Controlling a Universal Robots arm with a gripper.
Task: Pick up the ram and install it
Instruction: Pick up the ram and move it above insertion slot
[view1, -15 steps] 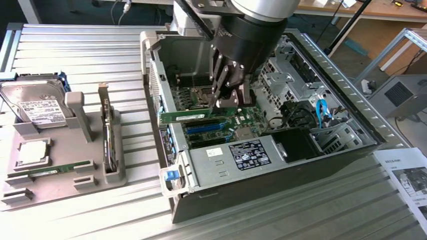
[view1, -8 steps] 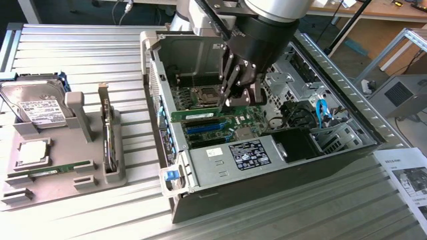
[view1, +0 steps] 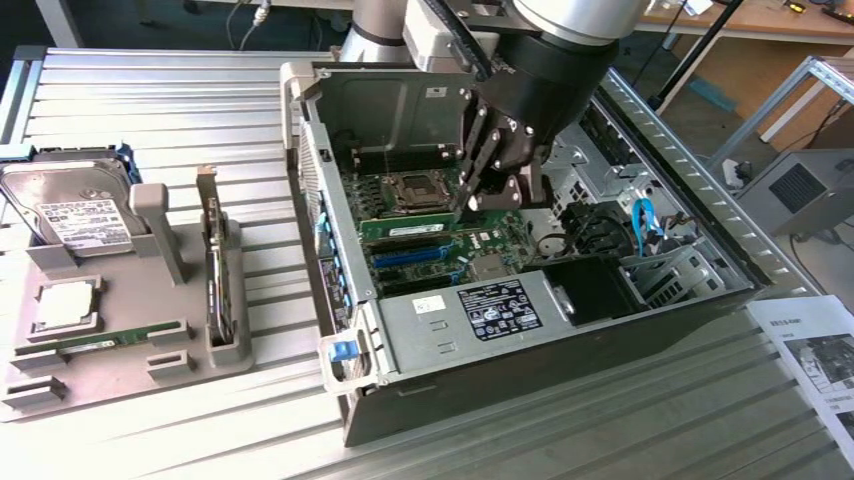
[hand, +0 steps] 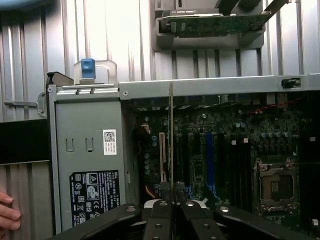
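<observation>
Exterior view: the hand (view1: 483, 200) reaches down into the open computer case (view1: 441, 345). It is clenched on one end of the ram (view1: 407, 228), which stands on its edge low over the motherboard (view1: 501, 245), near the square socket (view1: 414, 187).

Exterior view: bright, even light; ribbed table (view1: 160, 100) gives pale banded glare. Computer case (view1: 534, 370) interior dimmer, deepest shadow below the gripper (view1: 487, 198), which reads near-black. Wrist view: table slats almost washed out, motherboard (hand: 235, 145) dark, low contrast; the ram (hand: 171, 125) edge catches a thin bright line
</observation>
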